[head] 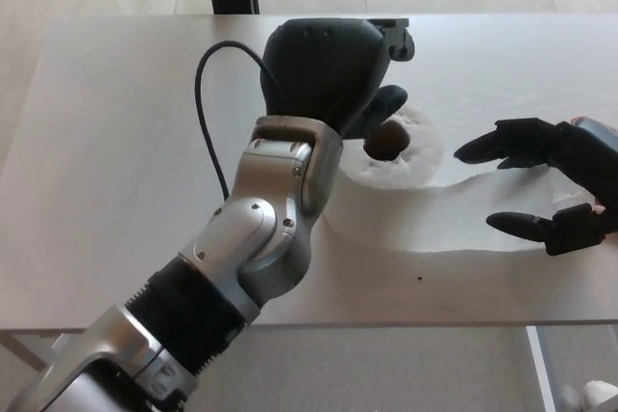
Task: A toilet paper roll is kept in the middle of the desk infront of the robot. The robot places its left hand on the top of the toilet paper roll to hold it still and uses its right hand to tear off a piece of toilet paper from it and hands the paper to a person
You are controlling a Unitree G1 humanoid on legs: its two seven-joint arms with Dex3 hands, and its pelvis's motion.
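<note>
Over on the left, left hand [328,69] hovering at the back-left edge of the toilet paper roll [396,156] mid-desk [106,142], finger grip impossible to tell; centre, loose paper tail [454,214] trailing rightward; far right, right hand [555,185] spread open, straddling the tail, gripping nothing; risk ahead: roll tipping or unspooling instead of tearing, should any top pressure sit off-centre.

Left hand [333,69]: over toilet paper roll [396,156] top.
Right hand [550,185]: fingers spread beside paper tail [454,214].
Desk [106,161]: white.
</note>
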